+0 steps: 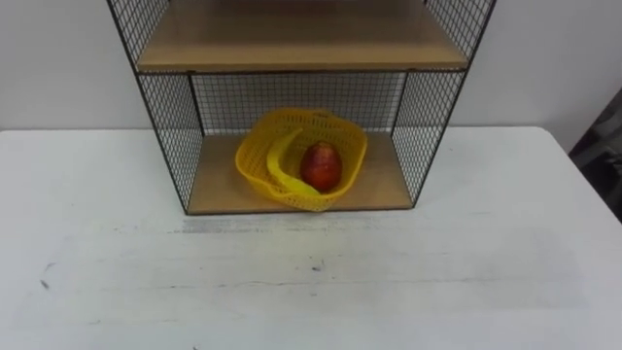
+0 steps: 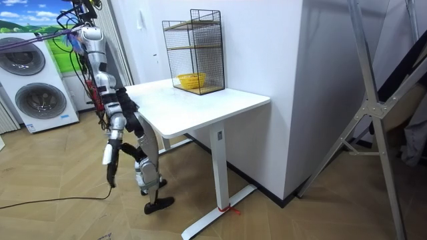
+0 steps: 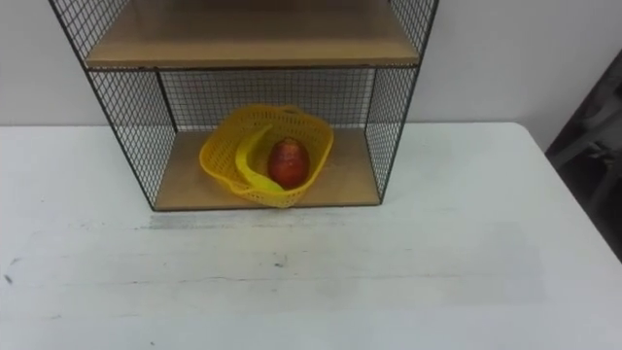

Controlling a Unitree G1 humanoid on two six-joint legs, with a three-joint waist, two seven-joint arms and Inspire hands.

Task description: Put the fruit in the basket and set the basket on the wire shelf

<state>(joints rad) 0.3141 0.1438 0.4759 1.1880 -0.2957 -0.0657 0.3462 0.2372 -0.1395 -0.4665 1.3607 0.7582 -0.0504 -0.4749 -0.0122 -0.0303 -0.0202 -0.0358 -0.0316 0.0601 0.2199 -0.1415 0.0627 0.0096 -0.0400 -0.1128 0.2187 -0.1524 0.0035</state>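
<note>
White table [image 1: 466,253] fills the foreground of the eye views, with a few dark specks on its surface, and it backs onto a pale wall [image 1: 58,58]. At its far edge stands the wire shelf [image 1: 165,126], a black mesh frame with two wooden boards. The yellow basket [image 1: 255,156] sits on the lower board [image 1: 379,185], roughly centred between the mesh sides and clear of both. A banana lies across the inside. Just beside the banana, inside the basket, lies a red fruit [image 1: 321,167], possibly a mango, though the view is too coarse to be sure. The upper board [image 1: 292,39] is above it.

The room view shows the robot standing on a wooden floor [image 2: 67,220] at the end of the table on the view's left, well apart from the shelf. Two washing machines [image 2: 40,100] stand behind it. The arm nearer the camera hangs straight down beside its leg. By the body's stance that is its right hand [image 2: 111,175], and whether it is released or clenched cannot be told at this range.
</note>
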